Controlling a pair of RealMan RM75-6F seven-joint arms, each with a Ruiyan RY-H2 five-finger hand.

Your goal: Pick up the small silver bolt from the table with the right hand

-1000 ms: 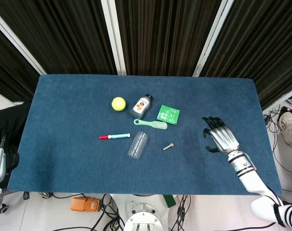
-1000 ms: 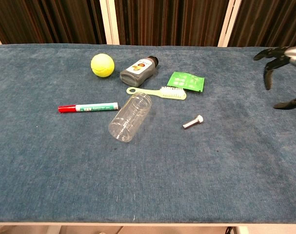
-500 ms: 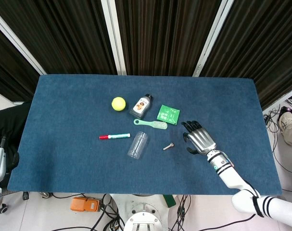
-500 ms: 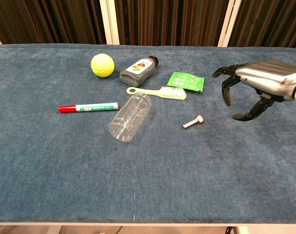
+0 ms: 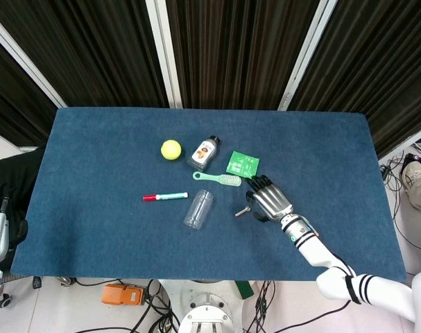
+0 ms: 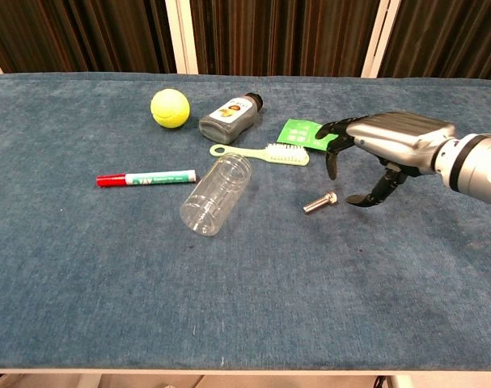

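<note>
The small silver bolt (image 6: pixel 320 202) lies on the blue tabletop (image 6: pixel 83 267), just left of the right hand (image 6: pixel 383 149), whose fingers are spread and curled above it, holding nothing. The left hand is off the table's left side. Labels on the dark bottle (image 6: pixel 229 115), green packet (image 6: pixel 302 132) and red-capped marker (image 6: pixel 146 177) are too small to read.

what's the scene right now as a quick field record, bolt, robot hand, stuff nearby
target: small silver bolt, lying flat on the blue table, not yet gripped
right robot hand: fingers spread, just right of the bolt, holding nothing
left robot hand: off the table's left side
near bolt: clear jar on its side to the left; green brush and green packet behind
further left: red-capped marker, yellow ball, dark bottle
</note>
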